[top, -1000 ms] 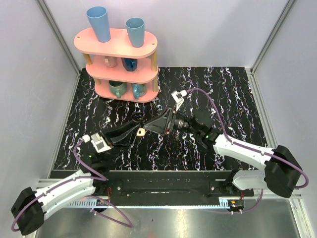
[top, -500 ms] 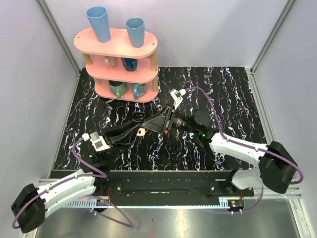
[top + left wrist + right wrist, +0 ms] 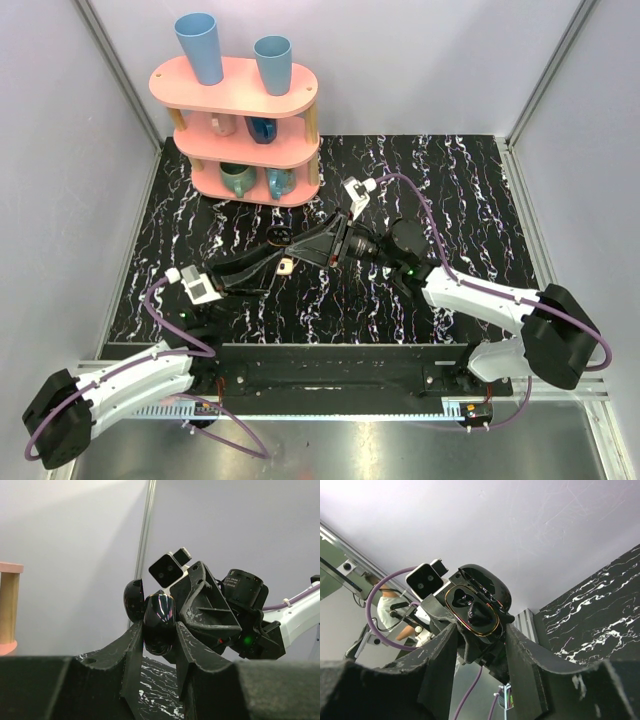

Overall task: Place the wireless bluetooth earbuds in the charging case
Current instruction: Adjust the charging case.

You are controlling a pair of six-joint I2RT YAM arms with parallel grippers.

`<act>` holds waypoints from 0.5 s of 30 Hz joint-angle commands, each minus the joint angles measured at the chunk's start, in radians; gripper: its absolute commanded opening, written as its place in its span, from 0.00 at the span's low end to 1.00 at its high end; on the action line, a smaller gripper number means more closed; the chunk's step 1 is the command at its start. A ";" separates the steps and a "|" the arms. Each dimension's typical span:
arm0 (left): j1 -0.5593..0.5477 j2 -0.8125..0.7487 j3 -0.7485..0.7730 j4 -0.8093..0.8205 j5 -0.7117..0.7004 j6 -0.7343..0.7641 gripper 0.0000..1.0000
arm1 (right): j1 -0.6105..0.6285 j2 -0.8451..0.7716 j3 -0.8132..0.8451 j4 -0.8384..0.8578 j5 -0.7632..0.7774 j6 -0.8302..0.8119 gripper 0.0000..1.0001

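Note:
The charging case is glossy black and open, its lid swung back. My left gripper is shut on its body and holds it above the table. In the right wrist view the case faces the camera: gold-rimmed dark inside, one well holding a dark glossy lump, the other looking empty. My right gripper is open, its fingers wide on either side of the case and the left fingertips. From above, the grippers meet, left, right. A small cream piece shows beside the left fingertips; I cannot tell if it is an earbud.
A pink three-tier shelf with mugs and two blue cups stands at the back left. Pale walls close in both sides. A black rail runs along the near edge between the arm bases.
My right gripper has moved left, closer to the case held by the left gripper. The left gripper and case have stayed almost still.

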 commanded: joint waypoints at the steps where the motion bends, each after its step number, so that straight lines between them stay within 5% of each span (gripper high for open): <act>1: 0.003 0.003 -0.002 0.101 0.022 -0.024 0.00 | 0.005 -0.012 0.052 0.036 0.038 -0.044 0.51; 15: 0.003 0.021 -0.001 0.118 0.014 -0.020 0.00 | 0.005 0.021 0.067 0.075 0.011 -0.017 0.41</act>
